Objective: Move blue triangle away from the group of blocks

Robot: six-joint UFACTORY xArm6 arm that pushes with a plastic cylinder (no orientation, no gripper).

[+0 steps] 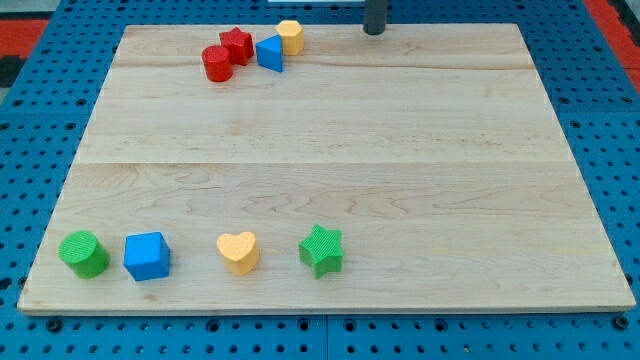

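Note:
The blue triangle (269, 52) sits near the view's top edge of the wooden board (330, 140), in a tight group. A red star (237, 44) is just to its left, a red cylinder (217, 63) further left and lower, and a yellow hexagon (290, 37) touches it on the upper right. My tip (374, 31) is at the view's top, to the right of the group, about a hundred pixels from the blue triangle and touching no block.
Along the view's bottom stand a green cylinder (84, 254), a blue cube (147, 256), a yellow heart (238, 252) and a green star (321, 250). A blue pegboard (40, 110) surrounds the board.

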